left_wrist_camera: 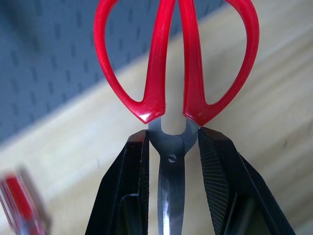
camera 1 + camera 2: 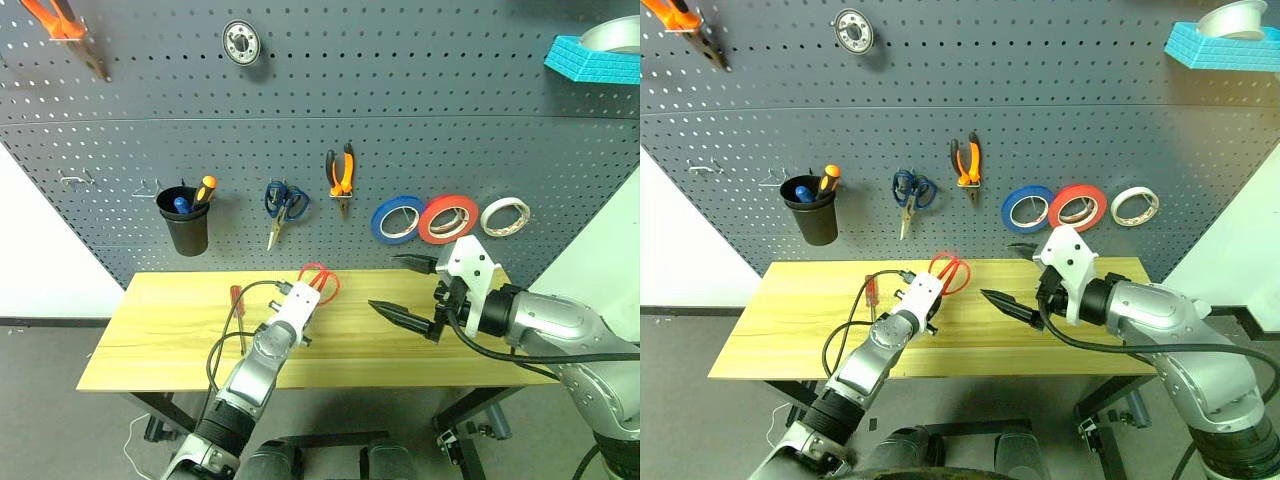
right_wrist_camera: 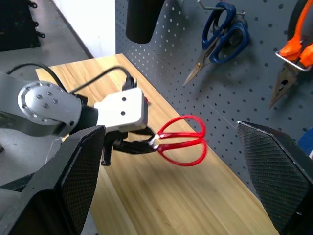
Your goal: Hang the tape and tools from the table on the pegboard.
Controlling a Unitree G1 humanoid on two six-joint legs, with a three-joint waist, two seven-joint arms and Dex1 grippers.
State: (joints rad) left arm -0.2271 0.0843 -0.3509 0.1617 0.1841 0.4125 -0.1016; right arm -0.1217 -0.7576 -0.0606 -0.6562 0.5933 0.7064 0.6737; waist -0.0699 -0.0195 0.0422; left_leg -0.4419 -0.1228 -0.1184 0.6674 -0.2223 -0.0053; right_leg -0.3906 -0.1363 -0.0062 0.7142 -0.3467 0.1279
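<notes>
Left wrist view shows the left gripper [image 1: 172,161] pinching the red scissors [image 1: 176,63] by the steel shoulders just on the handle side of the pivot, both black pads tight against the steel and the two red loops sticking out ahead, clear of the table [image 2: 160,340]. From where I stand the scissors are lifted off the wood and pointing handles-first toward the pegboard [image 2: 420,120], so the job now looks like threading one loop over a free hook. To do it well I'd keep the loops facing the board, line one loop up squarely with a hook tip, slide it on fully, then let go only once the weight sits on the metal. The grip is near the pivot, so the scissors could swivel if a loop bumps the board. The right gripper [image 2: 404,288] hovers over the right half of the table with its jaws spread wide and nothing in them; it sits near the path toward the tapes, so it's worth steering around. Already hanging are the pliers [image 2: 341,175], the red tape [image 2: 447,218], a blue tape [image 2: 398,218], a white tape [image 2: 505,216] and the blue scissors [image 2: 284,205], beside a black cup [image 2: 185,225]. The screwdriver [image 2: 237,310] lies on the table just left of the left arm.
</notes>
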